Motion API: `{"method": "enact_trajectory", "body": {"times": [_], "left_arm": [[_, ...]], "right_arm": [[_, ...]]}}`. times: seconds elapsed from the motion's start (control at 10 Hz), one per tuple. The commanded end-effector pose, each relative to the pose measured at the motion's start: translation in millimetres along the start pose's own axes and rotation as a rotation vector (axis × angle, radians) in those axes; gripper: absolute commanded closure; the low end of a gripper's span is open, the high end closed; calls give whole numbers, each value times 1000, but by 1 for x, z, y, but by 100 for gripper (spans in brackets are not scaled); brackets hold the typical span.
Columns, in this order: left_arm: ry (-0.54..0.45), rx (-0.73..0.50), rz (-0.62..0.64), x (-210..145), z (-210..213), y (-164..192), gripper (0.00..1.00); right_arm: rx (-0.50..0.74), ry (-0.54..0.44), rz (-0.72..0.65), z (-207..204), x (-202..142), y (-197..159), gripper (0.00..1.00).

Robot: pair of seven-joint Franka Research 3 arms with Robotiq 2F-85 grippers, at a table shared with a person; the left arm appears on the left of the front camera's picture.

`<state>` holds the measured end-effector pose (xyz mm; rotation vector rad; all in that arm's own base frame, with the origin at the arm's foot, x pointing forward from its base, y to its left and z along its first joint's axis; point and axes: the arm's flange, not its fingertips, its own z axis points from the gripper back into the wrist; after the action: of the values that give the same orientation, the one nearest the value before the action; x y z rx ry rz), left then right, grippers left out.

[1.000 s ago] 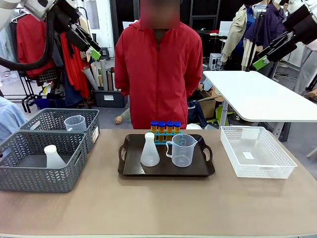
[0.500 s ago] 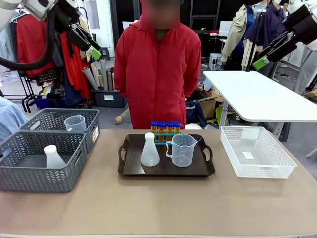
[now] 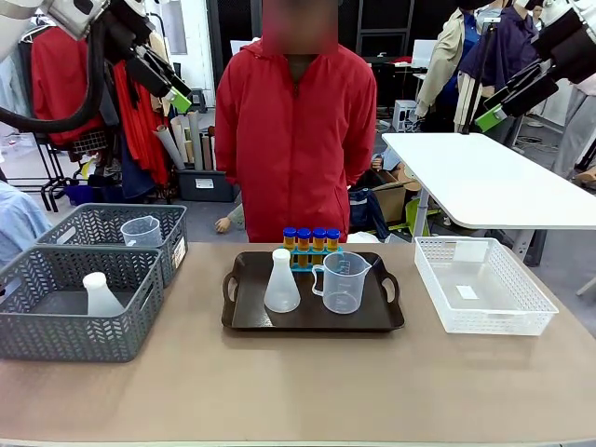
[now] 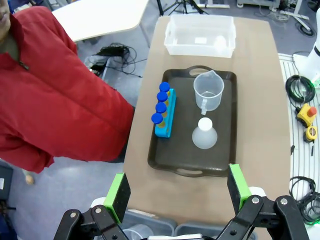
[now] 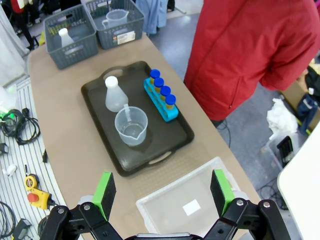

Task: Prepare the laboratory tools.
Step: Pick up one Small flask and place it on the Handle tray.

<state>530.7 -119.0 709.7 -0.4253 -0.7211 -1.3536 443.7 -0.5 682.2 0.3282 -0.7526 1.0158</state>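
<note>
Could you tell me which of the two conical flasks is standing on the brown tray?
The conical flask beside the measuring beaker on the tray; the other flask sits alone in the front grey basket.

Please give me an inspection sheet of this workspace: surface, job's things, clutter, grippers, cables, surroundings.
Surface: tan table, bare in front.
Job's things: conical flask, measuring beaker and blue-capped tubes in a blue rack, all on the dark tray; another flask and beaker in the grey baskets.
Clutter: white basket holding a small label.
Grippers: left gripper and right gripper open, raised above the table, holding nothing.
Cables: coiled on the floor beside the table.
Surroundings: person in red jacket at the far side.
</note>
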Motion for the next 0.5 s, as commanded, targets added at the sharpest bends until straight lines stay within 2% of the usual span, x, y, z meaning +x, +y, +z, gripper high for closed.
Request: {"method": "enact_trajectory", "body": {"times": [0.0,0.4], "left_arm": [[0,-3,0,0,2,-1,0],[0,-3,0,0,2,-1,0]], "right_arm": [[8,-9,3,1,1,0,0],[8,-9,3,1,1,0,0]]}}
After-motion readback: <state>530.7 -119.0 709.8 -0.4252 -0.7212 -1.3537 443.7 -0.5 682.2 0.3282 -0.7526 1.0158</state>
